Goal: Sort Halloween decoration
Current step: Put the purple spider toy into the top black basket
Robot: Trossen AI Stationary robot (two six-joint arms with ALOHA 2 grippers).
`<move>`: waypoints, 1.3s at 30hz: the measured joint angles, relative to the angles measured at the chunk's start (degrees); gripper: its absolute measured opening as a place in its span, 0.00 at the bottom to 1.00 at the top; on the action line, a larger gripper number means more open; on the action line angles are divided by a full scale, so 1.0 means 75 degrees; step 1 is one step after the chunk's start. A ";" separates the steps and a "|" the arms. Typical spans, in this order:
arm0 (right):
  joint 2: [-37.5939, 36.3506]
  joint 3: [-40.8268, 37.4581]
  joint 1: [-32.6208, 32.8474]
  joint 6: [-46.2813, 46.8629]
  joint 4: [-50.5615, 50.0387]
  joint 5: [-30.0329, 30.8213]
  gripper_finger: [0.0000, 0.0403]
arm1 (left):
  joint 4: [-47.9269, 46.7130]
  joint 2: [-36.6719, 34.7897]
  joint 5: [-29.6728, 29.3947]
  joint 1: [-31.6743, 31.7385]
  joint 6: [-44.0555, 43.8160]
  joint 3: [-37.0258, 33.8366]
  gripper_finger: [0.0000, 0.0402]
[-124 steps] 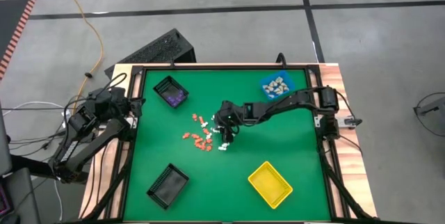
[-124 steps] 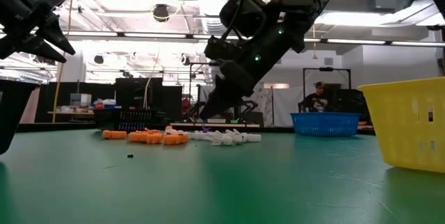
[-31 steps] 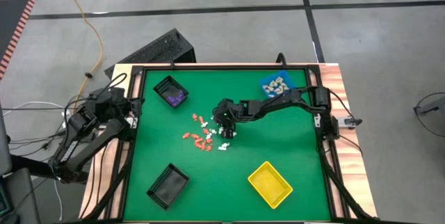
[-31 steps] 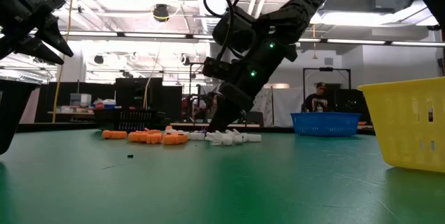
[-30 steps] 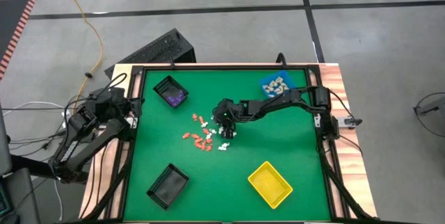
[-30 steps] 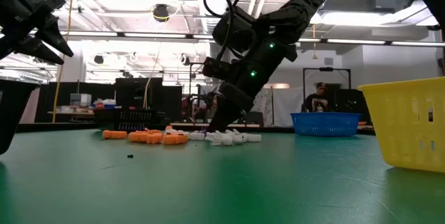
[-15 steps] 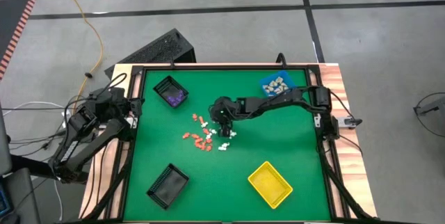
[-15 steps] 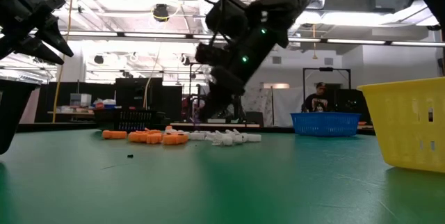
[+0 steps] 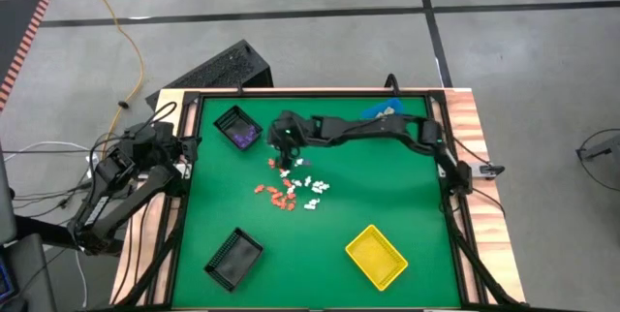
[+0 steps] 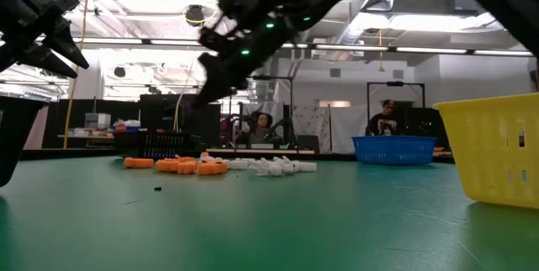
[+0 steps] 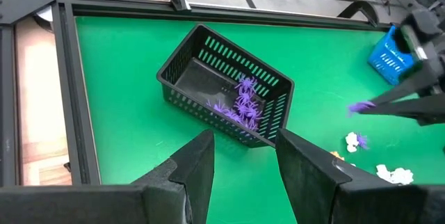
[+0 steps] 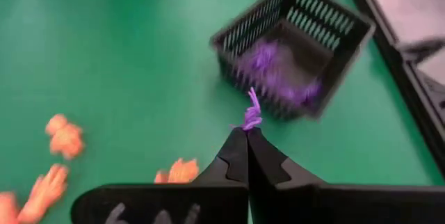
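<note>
The blue bin (image 9: 382,110) is mostly hidden under the right arm, and the purple pieces (image 12: 274,71) in the black bin (image 12: 295,40) are just a blur.

Bright, even overhead light; ceiling strips (image 10: 438,23) glare in low view. Right arm (image 10: 253,27) motion-blurred; black bin (image 12: 295,40) smeared. Shadows soft on bench (image 9: 387,196).

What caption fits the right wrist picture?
Right gripper pinches a purple piece, heading for the black bin.

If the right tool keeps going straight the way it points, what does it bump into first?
Probably the black bin holding purple pieces. The right tool, shut on a purple piece, points at it, though depth is unclear.
</note>
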 joint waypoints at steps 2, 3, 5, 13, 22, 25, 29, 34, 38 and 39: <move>0.0465 0.0792 -0.0050 0.0002 -0.0041 0.0003 0.04 | 0.0000 0.0000 0.0002 0.0002 0.0000 0.0000 0.36; 0.0713 0.1234 -0.0075 0.0003 -0.0109 0.0003 0.04 | 0.0003 0.0000 0.0002 -0.0001 0.0003 0.0000 0.36; 0.1183 0.2072 -0.0128 0.0012 -0.0251 0.0002 0.04 | 0.0001 0.0000 0.0002 0.0002 0.0003 0.0000 0.36; 0.2842 0.4621 -0.0350 0.0135 -0.1318 0.0042 0.10 | 0.0003 -0.0001 0.0002 -0.0001 0.0003 0.0000 0.36; 0.2900 0.4444 -0.0405 0.0182 -0.1209 0.0041 0.33 | 0.0003 0.0000 0.0001 0.0000 0.0003 0.0000 0.36; 0.2828 0.4462 -0.0417 0.0131 -0.1554 0.0041 0.39 | 0.0003 0.0000 0.0005 0.0002 0.0003 0.0000 0.36; 0.2201 0.4540 -0.0434 -0.0143 -0.2960 0.0012 0.41 | 0.0004 -0.0001 0.0004 0.0000 0.0006 0.0000 0.36; 0.0681 0.4560 -0.0481 -0.1164 -0.4751 0.0013 0.36 | 0.0006 -0.0002 0.0001 0.0000 0.0017 0.0000 0.36; -0.0571 0.4561 -0.0663 -0.1479 -0.6188 -0.0064 0.31 | 0.0006 -0.0001 0.0001 0.0002 0.0014 0.0000 0.36; -0.0861 0.4553 -0.0750 -0.1409 -0.6586 -0.0137 0.30 | 0.0006 -0.0003 0.0001 0.0001 0.0013 0.0000 0.36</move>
